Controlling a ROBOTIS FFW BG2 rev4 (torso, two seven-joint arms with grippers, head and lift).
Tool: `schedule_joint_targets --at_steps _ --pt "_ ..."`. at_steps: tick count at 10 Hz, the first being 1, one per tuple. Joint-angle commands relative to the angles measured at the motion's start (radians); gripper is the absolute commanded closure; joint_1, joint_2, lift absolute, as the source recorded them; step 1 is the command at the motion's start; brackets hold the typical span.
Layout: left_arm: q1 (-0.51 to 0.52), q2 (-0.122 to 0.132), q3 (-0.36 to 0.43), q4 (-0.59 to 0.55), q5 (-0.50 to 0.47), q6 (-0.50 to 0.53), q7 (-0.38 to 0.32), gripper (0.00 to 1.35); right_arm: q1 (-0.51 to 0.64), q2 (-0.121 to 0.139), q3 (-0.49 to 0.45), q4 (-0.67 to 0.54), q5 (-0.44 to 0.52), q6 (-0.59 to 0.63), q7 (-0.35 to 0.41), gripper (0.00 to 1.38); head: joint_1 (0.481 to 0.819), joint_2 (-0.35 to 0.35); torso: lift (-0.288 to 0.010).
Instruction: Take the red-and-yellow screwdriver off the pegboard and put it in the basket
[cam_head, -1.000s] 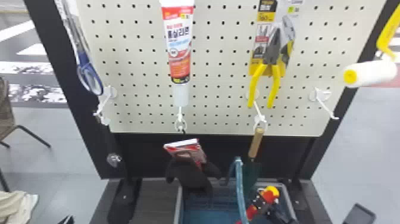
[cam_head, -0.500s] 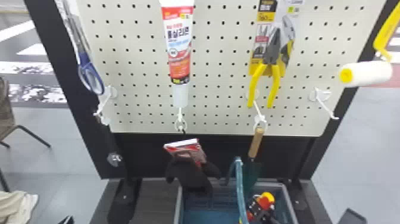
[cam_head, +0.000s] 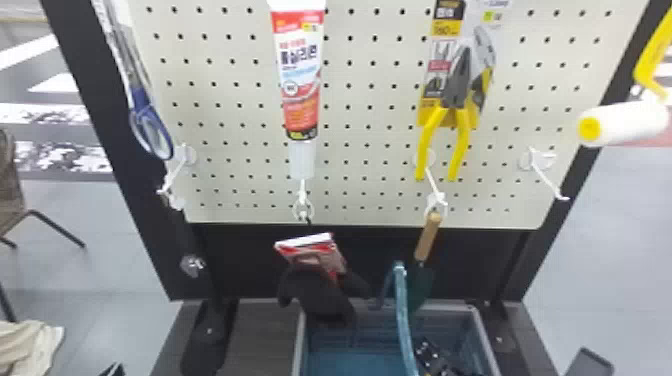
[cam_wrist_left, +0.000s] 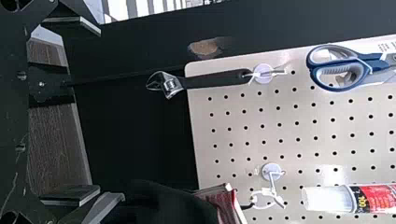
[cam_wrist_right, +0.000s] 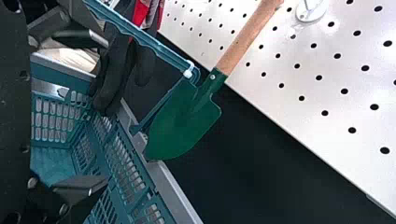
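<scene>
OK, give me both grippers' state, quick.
Left gripper: open, holding nothing.
Right gripper: open, holding nothing, at the basket.

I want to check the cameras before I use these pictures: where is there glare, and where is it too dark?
Left wrist view: glare on the pegboard beside the tube. Right wrist view: pale shine on the pegboard beside the round hook base. Head view: pegboard fairly evenly lit, black panel beneath it nearly without detail.
</scene>
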Motion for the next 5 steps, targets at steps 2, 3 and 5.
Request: schedule_joint_targets --at_steps 2,3,5 --pt "0.0 -0.004 -0.001 0.0 0.0 -0.002 0.0 0.12 -0.002 -0.003 0.0 0.0 0.003 -0.001 0.002 0.13 0.549 0.0 -0.1" --pt "0.0 -0.004 -0.001 0.0 -0.002 -0.002 0.0 0.12 -0.002 -0.003 0.0 0.0 0.001 -0.003 0.004 0.13 0.549 0.0 -0.1" --pt "0.0 -0.004 0.002 0.0 -0.002 -0.003 0.0 0.12 -0.002 -0.004 0.0 -0.003 0.001 -0.006 0.004 0.13 0.549 0.0 -0.1"
